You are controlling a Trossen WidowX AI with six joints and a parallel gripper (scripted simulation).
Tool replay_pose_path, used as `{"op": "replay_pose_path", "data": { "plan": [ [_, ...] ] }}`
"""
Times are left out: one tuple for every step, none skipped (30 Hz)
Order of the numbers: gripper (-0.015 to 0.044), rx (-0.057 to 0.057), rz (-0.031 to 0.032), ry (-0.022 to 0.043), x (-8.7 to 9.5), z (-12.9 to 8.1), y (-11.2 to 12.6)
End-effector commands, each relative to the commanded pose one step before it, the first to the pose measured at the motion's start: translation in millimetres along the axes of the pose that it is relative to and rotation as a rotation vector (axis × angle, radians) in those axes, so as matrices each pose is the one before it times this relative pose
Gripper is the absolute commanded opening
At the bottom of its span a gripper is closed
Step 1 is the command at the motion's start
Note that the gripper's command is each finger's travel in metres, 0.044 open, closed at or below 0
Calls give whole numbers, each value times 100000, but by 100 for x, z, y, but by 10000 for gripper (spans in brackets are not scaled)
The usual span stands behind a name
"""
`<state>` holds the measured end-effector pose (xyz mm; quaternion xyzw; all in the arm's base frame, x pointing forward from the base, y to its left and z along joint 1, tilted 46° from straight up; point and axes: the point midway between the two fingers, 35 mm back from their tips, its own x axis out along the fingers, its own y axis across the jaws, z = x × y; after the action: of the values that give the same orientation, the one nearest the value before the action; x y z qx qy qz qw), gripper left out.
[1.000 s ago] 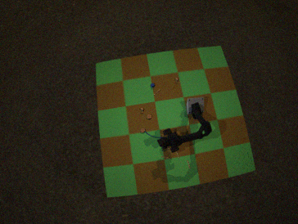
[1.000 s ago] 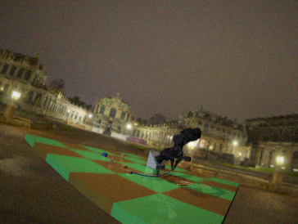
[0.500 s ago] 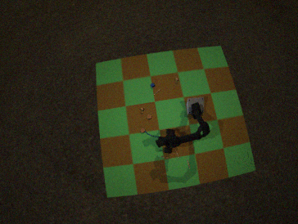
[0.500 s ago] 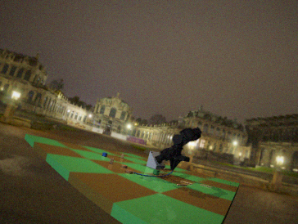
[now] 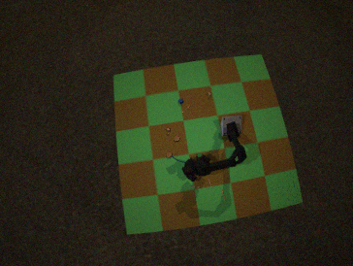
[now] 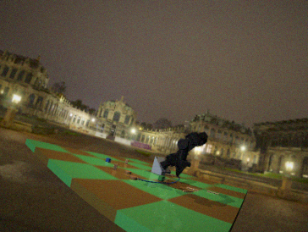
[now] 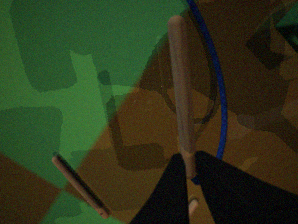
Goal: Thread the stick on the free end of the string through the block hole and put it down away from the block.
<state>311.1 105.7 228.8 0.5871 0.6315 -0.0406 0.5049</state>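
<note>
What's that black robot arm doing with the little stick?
The black arm reaches over a green and brown checkered table. Its gripper is shut on a thin wooden stick, holding it by one end so it points out in front of the jaws. A blue string curves along beside the stick. Another loose stick lies on the table nearby. In these views I can't make out the block with the hole.
</note>
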Motion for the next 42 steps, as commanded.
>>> {"op": "replay_pose_path", "data": {
  "plan": [
    [0, 11705, 98, 309, 26, 175, 323],
    [0, 3518, 7, 1, 10, 47, 82],
    [0, 3518, 7, 1, 11, 44, 83],
    [0, 3518, 7, 1, 11, 42, 85],
    [0, 3518, 7, 1, 11, 39, 86],
    [0, 3518, 7, 2, 11, 36, 87],
    [0, 3518, 7, 2, 11, 33, 88],
    [0, 3518, 7, 2, 12, 30, 89],
    [0, 3518, 7, 2, 12, 27, 90],
    [0, 3518, 7, 3, 12, 24, 91],
    [0, 3518, 7, 3, 12, 21, 92],
    [0, 3518, 7, 3, 12, 18, 92],
    [0, 3518, 7, 3, 13, 15, 93],
    [0, 3518, 6, 4, 13, 12, 93],
    [0, 3518, 6, 4, 13, 9, 93],
    [0, 3518, 6, 4, 13, 6, 94],
    [0, 3518, 6, 4, 14, 3, 94],
    [0, 3518, 6, 4, 14, 0, 94],
    [0, 3518, 6, 5, 14, -3, 94],
    [0, 3518, 6, 5, 14, -6, 93],
    [0, 2930, 4, 4, 12, -7, 78],
    [0, 1758, 3, 3, 7, -6, 46],
    [0, 586, 1, 1, 2, -2, 15],
    [0, 0, 0, 0, 0, 0, 0],
    [0, 0, 0, 0, 0, 0, 0],
    [0, 0, 0, 0, 0, 0, 0],
    [0, -1, 0, -2, -1, -22, 3],
    [0, -4, 0, -6, -2, -66, 8],
    [0, -7, 0, -9, -3, -110, 13],
    [0, -8, 0, -11, -3, -132, 15],
    [0, -8, 0, -10, -3, -132, 15],
    [0, -8, 0, -9, -3, -132, 14],
    [0, -8, 1, -8, -3, -132, 14],
    [0, -8, 1, -8, -3, -133, 13],
    [0, -8, 1, -7, -3, -133, 12],
    [0, -8, 1, -6, -3, -133, 12],
    [0, -7, 1, -5, -3, -133, 11],
    [0, -7, 1, -5, -3, -133, 11],
    [0, -7, 2, -4, -3, -133, 10],
    [0, -7, 2, -3, -3, -133, 9],
    [0, -7, 2, -2, -3, -133, 9],
    [0, -7, 2, -1, -3, -133, 8]
  ]
}}
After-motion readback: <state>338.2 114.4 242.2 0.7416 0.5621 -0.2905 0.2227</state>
